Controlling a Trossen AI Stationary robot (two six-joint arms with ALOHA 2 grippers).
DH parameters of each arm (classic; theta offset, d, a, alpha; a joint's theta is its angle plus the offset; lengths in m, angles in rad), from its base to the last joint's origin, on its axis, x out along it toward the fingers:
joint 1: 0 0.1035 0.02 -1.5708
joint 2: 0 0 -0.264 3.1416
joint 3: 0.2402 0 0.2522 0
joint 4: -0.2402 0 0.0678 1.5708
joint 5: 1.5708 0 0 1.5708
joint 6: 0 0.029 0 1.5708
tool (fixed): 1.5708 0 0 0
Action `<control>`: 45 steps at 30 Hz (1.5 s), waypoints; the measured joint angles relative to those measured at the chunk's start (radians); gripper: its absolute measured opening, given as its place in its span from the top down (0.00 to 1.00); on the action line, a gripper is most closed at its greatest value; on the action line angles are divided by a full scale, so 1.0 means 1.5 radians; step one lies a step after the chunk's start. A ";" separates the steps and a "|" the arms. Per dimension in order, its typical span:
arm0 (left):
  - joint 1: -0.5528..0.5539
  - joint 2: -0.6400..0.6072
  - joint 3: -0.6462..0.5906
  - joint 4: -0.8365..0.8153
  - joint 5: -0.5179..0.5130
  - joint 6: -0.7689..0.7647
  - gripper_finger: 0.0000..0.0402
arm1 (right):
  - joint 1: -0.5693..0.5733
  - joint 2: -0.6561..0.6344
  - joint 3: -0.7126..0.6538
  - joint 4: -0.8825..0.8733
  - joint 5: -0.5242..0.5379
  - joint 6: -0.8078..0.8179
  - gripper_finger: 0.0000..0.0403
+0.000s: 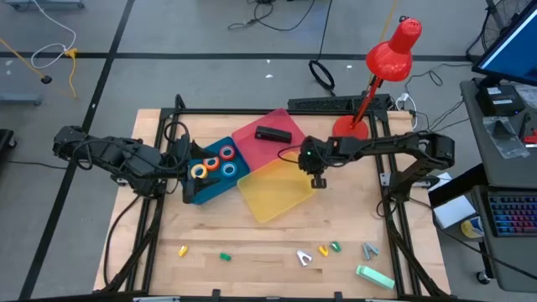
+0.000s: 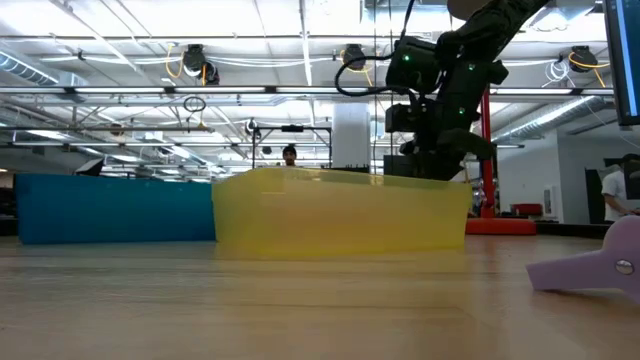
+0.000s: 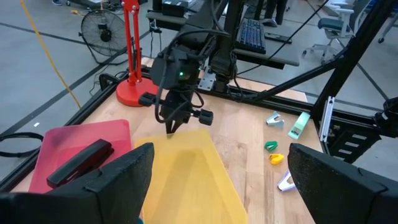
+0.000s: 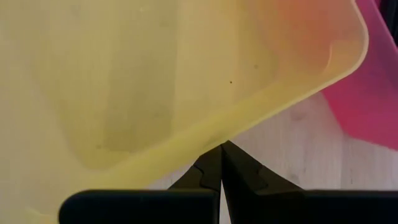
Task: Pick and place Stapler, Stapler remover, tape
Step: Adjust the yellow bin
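Observation:
Three tape rolls, yellow (image 1: 199, 171), orange (image 1: 211, 162) and red (image 1: 226, 153), lie with a blue one in the blue tray (image 1: 204, 191). A black stapler (image 1: 273, 134) lies in the pink tray (image 1: 252, 138). The yellow tray (image 1: 273, 191) holds nothing. Several small staple removers (image 1: 323, 250) and a mint-green stapler (image 1: 374, 277) lie near the table's front edge. My right gripper (image 1: 318, 181) is shut, pointing down at the yellow tray's right rim (image 4: 280, 93). My left gripper (image 3: 217, 186) stands open, raised beside the blue tray's left end. My right gripper's shut fingertips (image 4: 219, 155) come slanting down from the table's right side and stand right at the outer edge of the yellow tray's rim (image 4: 205, 134). Whether they touch the rim I cannot tell. My left gripper touches nothing.
A red desk lamp (image 1: 390, 59) stands at the table's far right corner. A black frame (image 1: 252, 111) runs along the far edge and both sides. Bare wood (image 1: 252, 235) lies between the trays and the small items at the front.

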 joint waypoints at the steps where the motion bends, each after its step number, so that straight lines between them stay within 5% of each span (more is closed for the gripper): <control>1: 0.000 0.000 0.000 0.000 0.000 0.000 0.09 | 0.002 0.000 0.000 0.002 0.001 0.000 1.00; 15: 0.000 0.000 0.000 0.000 0.010 0.009 0.09 | -0.007 -0.062 0.015 -0.045 0.053 -0.002 1.00; 29: 0.001 0.000 0.001 0.000 0.011 0.015 0.08 | 0.072 -0.123 0.015 -0.229 -0.155 0.037 1.00; 45: 0.001 0.000 0.000 0.001 0.011 0.017 0.09 | 0.110 -0.039 -0.008 -0.128 -0.175 0.035 1.00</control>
